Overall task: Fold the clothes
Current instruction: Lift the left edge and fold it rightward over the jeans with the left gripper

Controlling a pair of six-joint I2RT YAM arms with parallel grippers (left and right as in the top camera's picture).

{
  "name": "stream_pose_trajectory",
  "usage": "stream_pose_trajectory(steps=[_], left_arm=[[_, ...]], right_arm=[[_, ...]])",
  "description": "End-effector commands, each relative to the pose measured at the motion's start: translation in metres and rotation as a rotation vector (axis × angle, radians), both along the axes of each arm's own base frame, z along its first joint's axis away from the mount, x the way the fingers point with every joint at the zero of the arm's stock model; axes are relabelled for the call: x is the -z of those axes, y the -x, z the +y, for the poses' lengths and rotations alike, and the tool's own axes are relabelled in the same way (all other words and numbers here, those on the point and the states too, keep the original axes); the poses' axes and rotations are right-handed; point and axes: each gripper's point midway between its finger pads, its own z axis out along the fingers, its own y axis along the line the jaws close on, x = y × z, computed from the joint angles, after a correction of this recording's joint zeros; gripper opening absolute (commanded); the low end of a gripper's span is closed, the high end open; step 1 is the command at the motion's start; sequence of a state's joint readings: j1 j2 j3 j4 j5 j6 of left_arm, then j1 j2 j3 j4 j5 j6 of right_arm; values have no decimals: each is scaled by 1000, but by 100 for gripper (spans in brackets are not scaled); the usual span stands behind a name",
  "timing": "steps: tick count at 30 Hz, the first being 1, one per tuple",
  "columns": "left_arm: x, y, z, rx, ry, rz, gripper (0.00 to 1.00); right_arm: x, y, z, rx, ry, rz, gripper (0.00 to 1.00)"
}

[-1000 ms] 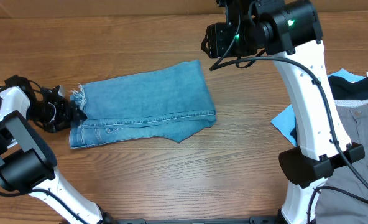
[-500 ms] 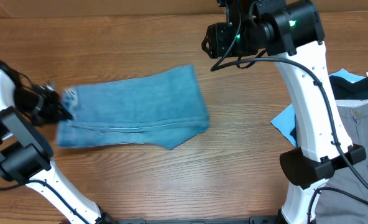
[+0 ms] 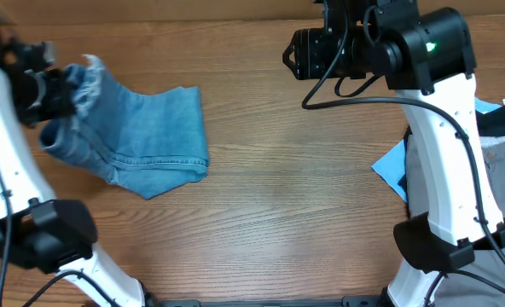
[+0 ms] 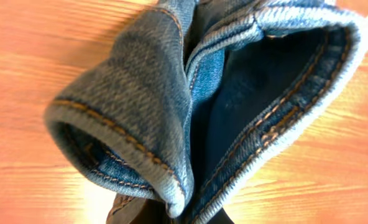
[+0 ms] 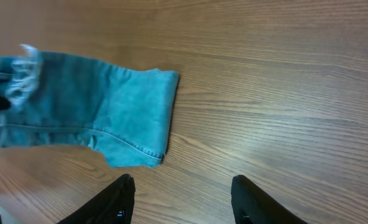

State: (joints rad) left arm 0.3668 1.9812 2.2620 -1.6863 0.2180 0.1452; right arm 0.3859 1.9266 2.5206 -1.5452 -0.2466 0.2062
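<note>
Denim is seen at the 9 o'clock side of the counter (image 3: 321,196) from overhead. The jeans (image 3: 150,141) lie doubled into a short stack, so the folding is judged well along, though the gripped end is crumpled and has yet to be laid flat and let go. The long axis is read from 10 o'clock, where the frayed hem (image 3: 86,70) is raised in the left end effector (image 3: 52,92), clenched on it, down to 4 o'clock, where the fold rests on the wood.

At the left wrist, the frame is filled by seamed layers of jeans, pinched from below.

At the right wrist, the right end effector (image 5: 181,186) is held spread and empty above bare counter, with the jeans well off at 10 o'clock.
</note>
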Motion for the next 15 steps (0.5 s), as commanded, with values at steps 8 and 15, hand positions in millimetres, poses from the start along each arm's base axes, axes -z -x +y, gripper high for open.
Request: stream_pose_trajectory(steps=[8,15], left_arm=[[82,-44,-103,30,-118,133,22],[93,-47,-143,114,-265,143,100]], right_arm=[[-26,14,-36,73,-11,-37,54],[-24,12,-49,106,-3,-20,54]])
